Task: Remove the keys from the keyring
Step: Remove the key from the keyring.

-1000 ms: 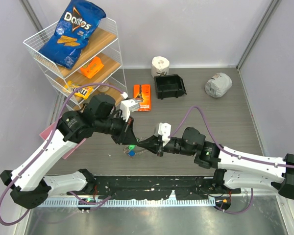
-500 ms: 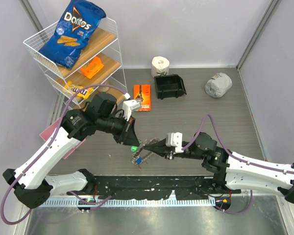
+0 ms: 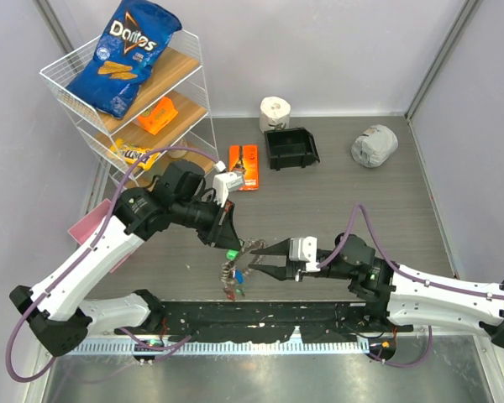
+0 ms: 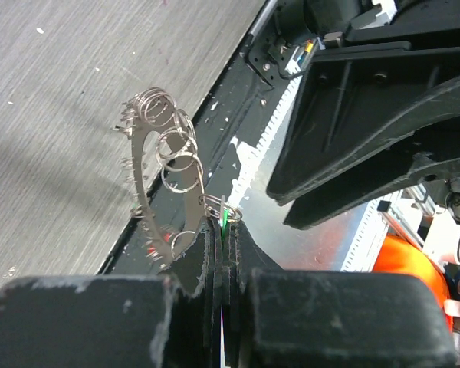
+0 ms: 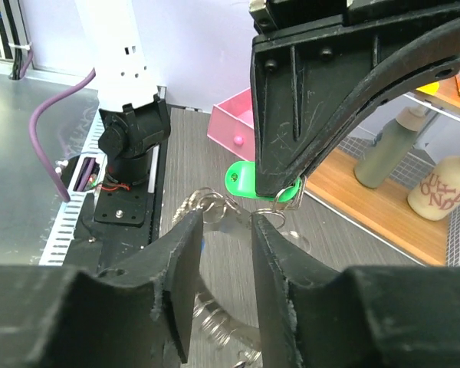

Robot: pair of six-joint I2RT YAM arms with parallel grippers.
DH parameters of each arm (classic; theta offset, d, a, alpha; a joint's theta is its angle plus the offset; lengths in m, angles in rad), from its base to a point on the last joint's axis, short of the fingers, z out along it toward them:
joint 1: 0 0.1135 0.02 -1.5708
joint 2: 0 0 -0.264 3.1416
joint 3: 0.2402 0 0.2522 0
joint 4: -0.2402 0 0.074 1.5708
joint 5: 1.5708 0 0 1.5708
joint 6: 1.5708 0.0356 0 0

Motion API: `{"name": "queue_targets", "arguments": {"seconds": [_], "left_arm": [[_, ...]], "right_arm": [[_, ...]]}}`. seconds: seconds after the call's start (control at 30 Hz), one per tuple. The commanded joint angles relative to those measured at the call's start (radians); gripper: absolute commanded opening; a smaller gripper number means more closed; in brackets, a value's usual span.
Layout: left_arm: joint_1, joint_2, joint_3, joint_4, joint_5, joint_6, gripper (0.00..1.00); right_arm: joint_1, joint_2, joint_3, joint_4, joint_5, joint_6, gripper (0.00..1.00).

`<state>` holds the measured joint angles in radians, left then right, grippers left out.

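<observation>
Left claw point(image 3: 230, 248), angled down, pinches the green key point(image 5: 241, 182), keyring point(image 4: 143, 184) dangling; right claw point(image 3: 254, 257) apparently parted.

Keyring point(image 4: 142, 180) aloft, green key point(image 5: 241, 182) apparently uppermost

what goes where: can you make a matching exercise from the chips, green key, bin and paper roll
1 chips
2 green key
3 bin
4 paper roll

A just beyond the bin
B on the top shelf
C pinched in the left jaws
D right of the orange packet

Pairs: 1-B, 2-C, 3-D, 4-A
</observation>
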<state>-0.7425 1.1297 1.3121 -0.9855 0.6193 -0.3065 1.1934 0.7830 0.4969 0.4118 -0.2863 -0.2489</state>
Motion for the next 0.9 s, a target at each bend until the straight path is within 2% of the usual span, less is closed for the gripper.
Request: {"name": "queue_targets", "arguments": {"seconds": [0.0, 0.23, 0.57, 0.87], "left_arm": [[0.008, -0.042, 0.055, 0.015, -0.032, 0.013, 0.00], [0.008, -0.080, 0.047, 0.010, -0.047, 0.003, 0.00], [0.006, -0.094, 0.041, 0.019, -0.049, -0.005, 0.00], [0.005, -0.105, 0.027, 0.030, -0.044, -0.006, 0.00]], "right_arm": [[0.008, -0.027, 0.048, 0.015, 0.064, 0.030, 0.40], [0.008, 0.002, 0.074, 0.012, 0.079, 0.072, 0.41], [0.008, 0.091, 0.124, 0.032, 0.082, 0.114, 0.34], [0.008, 0.140, 0.147, 0.039, 0.061, 0.125, 0.33]]}}
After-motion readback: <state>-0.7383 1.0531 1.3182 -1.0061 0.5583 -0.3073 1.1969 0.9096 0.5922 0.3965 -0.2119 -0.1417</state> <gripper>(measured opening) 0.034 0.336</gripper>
